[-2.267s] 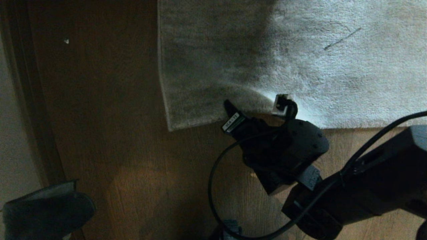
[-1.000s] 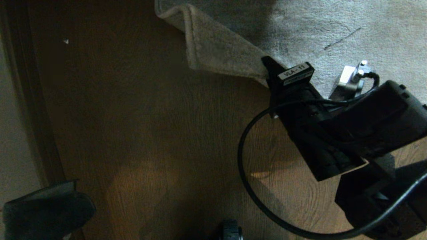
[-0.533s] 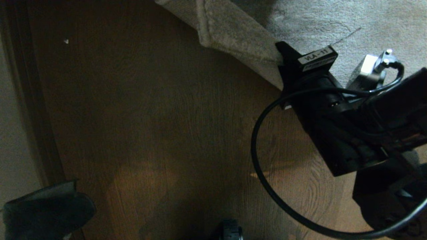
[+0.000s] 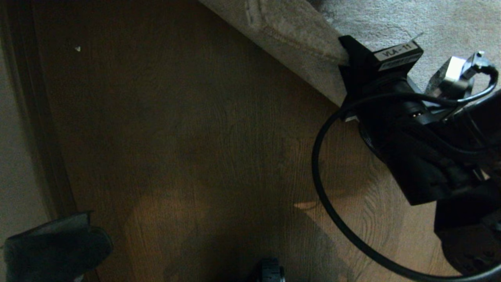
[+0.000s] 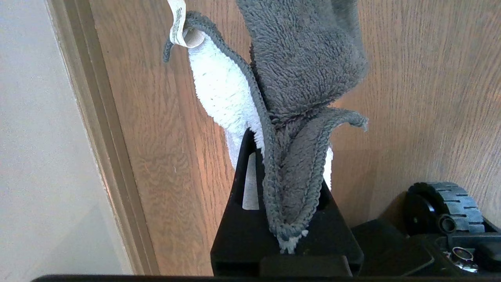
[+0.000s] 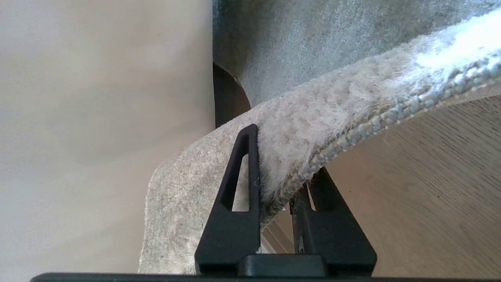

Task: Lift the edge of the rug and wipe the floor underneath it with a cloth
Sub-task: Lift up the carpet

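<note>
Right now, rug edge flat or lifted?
Lifted: the right pincer clamps the rug edge, folding it back off the floor.

One text can be read: "VLA-11" in dark letters on a small white sticker (image 4: 398, 51), stuck on the black body of the right gripper (image 4: 346, 53) at the upper right of the head view. A sewn-in tag (image 5: 178, 21) on the cloth (image 5: 297, 78) carries print too small to read.
</note>
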Tool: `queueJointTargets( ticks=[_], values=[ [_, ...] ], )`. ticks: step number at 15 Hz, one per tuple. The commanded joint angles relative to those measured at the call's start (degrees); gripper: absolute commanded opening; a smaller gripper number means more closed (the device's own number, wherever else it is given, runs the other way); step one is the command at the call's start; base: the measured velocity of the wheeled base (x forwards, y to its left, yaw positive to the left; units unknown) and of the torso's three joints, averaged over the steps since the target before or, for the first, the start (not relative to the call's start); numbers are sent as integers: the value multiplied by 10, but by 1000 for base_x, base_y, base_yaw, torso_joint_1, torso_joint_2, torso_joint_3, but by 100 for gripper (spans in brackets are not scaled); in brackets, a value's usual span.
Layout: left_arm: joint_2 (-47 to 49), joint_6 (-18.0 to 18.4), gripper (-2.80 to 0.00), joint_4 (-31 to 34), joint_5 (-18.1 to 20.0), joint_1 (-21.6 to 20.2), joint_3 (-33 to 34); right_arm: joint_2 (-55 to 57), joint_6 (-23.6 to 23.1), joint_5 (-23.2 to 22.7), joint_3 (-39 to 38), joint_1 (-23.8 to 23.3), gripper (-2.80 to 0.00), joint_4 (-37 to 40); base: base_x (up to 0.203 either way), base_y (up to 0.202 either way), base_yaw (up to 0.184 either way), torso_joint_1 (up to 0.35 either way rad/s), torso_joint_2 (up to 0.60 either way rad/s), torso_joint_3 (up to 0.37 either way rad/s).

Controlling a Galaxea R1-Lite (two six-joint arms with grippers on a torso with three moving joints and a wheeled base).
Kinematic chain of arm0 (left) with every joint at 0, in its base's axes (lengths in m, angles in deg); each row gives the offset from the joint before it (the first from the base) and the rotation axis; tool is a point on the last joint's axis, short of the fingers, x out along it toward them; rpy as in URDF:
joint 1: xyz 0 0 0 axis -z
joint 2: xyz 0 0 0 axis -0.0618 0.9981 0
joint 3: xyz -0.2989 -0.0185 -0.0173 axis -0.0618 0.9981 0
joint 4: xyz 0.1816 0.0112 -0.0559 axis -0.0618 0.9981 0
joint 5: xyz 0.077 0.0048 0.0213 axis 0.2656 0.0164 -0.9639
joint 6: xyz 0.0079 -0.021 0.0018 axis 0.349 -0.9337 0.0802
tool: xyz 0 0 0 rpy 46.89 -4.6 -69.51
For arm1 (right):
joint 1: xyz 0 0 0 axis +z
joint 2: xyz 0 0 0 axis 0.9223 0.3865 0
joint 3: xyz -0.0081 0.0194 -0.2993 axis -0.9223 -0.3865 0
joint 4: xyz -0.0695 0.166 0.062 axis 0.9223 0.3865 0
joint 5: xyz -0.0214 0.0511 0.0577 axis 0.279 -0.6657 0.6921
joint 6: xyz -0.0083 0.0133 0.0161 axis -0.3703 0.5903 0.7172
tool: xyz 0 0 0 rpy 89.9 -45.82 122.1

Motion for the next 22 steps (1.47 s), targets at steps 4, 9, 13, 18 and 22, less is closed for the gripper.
queueJointTargets(
  ticks=[4, 9, 13, 18, 22],
  values=[
    [0, 2, -280, 1, 1, -1, -1, -9, 2, 1, -18, -15, -280, -28, 0, 0, 0, 0, 0, 0],
    [0, 32, -280, -4, 5, 0, -1, -18, -1, 1, -28, -15, -280, -28, 0, 0, 0, 0, 0, 0],
    [0, 29, -280, -16, 28, 0, -11, -21, -3, 1, -27, -15, -280, -28, 0, 0, 0, 0, 0, 0],
    [61, 27, -280, -17, 58, 0, -48, -15, -8, 1, -23, -18, -280, -28, 0, 0, 0, 0, 0, 0],
    [163, 19, -280, -18, 60, 2, -100, -15, -6, 1, -23, -24, -280, -28, 0, 0, 0, 0, 0, 0]
  ],
)
